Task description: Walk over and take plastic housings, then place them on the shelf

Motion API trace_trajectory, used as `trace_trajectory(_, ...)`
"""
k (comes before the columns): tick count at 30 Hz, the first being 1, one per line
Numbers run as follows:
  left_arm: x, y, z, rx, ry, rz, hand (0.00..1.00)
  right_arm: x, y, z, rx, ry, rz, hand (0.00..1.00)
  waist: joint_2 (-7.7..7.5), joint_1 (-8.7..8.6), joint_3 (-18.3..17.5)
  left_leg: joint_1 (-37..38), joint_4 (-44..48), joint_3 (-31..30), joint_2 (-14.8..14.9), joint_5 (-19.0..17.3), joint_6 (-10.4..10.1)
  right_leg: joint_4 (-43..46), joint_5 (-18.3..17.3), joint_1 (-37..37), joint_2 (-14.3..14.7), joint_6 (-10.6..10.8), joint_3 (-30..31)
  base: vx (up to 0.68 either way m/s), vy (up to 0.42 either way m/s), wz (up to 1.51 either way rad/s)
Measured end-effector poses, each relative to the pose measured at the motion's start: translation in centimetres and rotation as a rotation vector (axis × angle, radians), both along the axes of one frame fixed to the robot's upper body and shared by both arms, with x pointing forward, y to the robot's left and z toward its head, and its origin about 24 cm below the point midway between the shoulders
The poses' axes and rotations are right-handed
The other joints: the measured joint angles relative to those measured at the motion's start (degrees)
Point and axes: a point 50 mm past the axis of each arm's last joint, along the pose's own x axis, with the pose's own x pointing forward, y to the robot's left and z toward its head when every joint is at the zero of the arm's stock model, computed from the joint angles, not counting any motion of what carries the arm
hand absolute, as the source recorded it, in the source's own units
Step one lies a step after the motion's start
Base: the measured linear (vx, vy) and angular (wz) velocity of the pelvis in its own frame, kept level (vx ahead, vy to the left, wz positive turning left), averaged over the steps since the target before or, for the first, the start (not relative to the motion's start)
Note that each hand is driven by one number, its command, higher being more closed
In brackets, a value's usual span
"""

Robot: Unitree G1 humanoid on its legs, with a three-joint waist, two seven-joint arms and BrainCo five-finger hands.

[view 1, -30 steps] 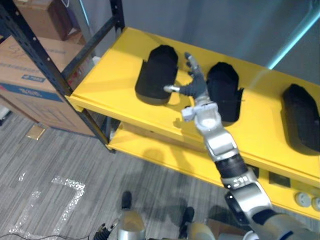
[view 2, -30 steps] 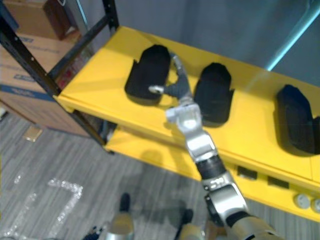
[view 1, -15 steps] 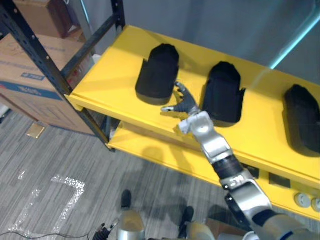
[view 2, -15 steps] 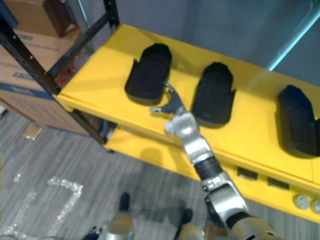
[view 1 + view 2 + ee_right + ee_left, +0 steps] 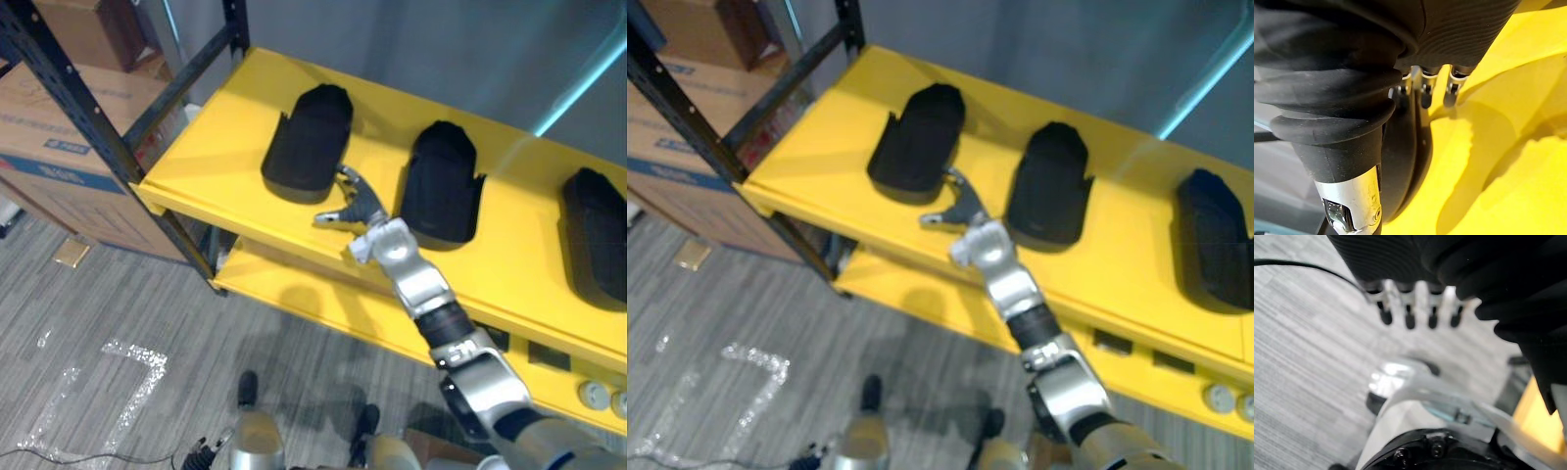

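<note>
Three black plastic housings lie in a row on the yellow upper shelf (image 5: 220, 147): the left housing (image 5: 306, 142), the middle housing (image 5: 443, 186) and the right housing (image 5: 596, 235). My right hand (image 5: 367, 211) hovers over the shelf's front edge, between the left and middle housings. It is open, with relaxed fingers and the thumb out to the left, and its fingertips touch the left housing's right side. In the right wrist view its fingers (image 5: 1422, 95) point at the yellow shelf (image 5: 1488, 147) beside the left housing (image 5: 1400, 147). My left hand (image 5: 1410, 316) hangs open over the grey floor, holding nothing.
A black rack post (image 5: 78, 98) rises at the shelf's left end, with cardboard boxes (image 5: 49, 127) behind it. A lower yellow shelf (image 5: 323, 304) sits under the upper one. Small round parts (image 5: 593, 394) lie at the lower right. Tape marks (image 5: 118, 382) line the grey floor.
My right hand has come down between the left and middle housings at the shelf's front edge, empty. The left housing's near end has shifted slightly left. Over the last half second the hand barely moved.
</note>
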Motion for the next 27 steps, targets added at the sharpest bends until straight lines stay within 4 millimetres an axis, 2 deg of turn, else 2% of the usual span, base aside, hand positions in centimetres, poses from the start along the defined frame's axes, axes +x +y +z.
trace_trajectory(8,0.0,0.0,0.0,0.000,-0.001,0.000,0.00,-0.3,0.9,-0.2,-0.025,-0.008,0.020,0.00,0.01,0.01,0.0,0.0,0.0,0.0,0.0,0.0,0.0,0.0,0.0,0.0,0.0,0.0,0.0,0.00,0.000,0.00)
trace_trajectory(18,0.0,0.0,0.0,0.002,-0.002,-0.002,0.00,-0.3,0.7,0.2,-0.046,-0.054,-0.036,0.00,0.01,-0.01,0.0,0.0,0.0,0.1,0.0,0.0,0.0,-0.1,0.0,0.0,0.0,0.0,0.1,0.00,0.000,0.00)
trace_trajectory(23,0.0,0.0,0.0,0.011,-0.003,-0.006,0.00,-0.5,-0.5,2.8,-0.021,-0.211,-0.142,0.00,-0.12,-0.16,-0.1,0.2,-0.1,1.2,0.0,0.0,0.0,-1.1,0.3,0.0,0.1,0.1,0.5,0.00,0.000,-0.07)
trace_trajectory(27,-0.9,0.6,0.1,0.036,0.001,0.012,0.00,-1.7,-1.6,6.2,0.049,-0.403,-0.188,0.00,-2.07,-1.34,-1.3,1.0,-0.1,3.0,0.1,-0.4,-0.1,-3.3,1.9,0.2,0.4,0.1,2.2,0.02,0.001,-0.24)
